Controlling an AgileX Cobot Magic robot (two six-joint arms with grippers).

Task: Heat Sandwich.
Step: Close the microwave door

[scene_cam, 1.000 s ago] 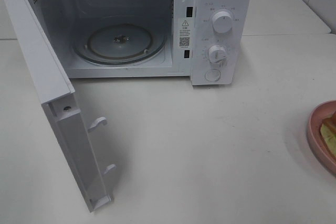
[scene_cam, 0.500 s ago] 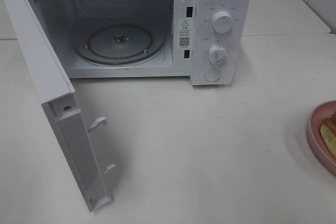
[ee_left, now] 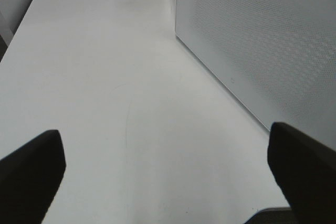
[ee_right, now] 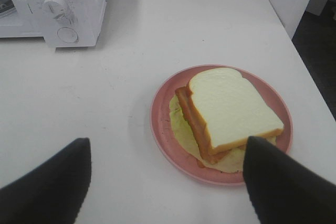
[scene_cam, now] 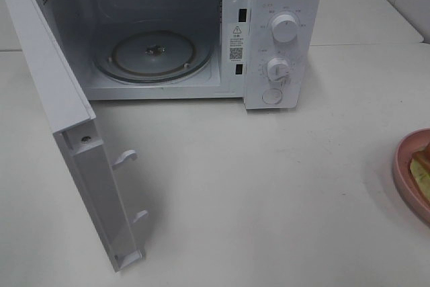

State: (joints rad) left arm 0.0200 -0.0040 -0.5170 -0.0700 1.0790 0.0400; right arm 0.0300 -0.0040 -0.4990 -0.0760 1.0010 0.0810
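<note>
Microwave [scene_cam: 201,31] stands at the back of the white table [scene_cam: 269,186] with its door [scene_cam: 74,139] swung wide and the glass turntable [scene_cam: 153,53] bare inside, so the oven appears ready to be loaded. Sandwich [ee_right: 231,111] sits well apart from it, on a round pink plate [ee_right: 163,129] at the right edge of the table; in the high view only a sliver of that plate and a corner of the bread show at the frame's border.

Neither arm appears in the high view. In the right wrist view the right gripper [ee_right: 165,182] hangs above the table just short of the plate, its dark fingers [ee_right: 47,182] spread wide with nothing between them; one fingertip overlaps the plate's rim in the picture, though whether it touches cannot be told. The left gripper [ee_left: 168,166] is likewise wide apart and empty, hovering over bare table beside the perforated outer face of the open door.

Judged from this, the step in hand is the approach to pick up the food: nothing is grasped yet. The next move likely calls for the right arm to come down and close on the plate's rim or the sandwich, lift it level so the layers do not slide, and carry it across to the turntable, clear of the door's latch hooks [scene_cam: 125,158].
</note>
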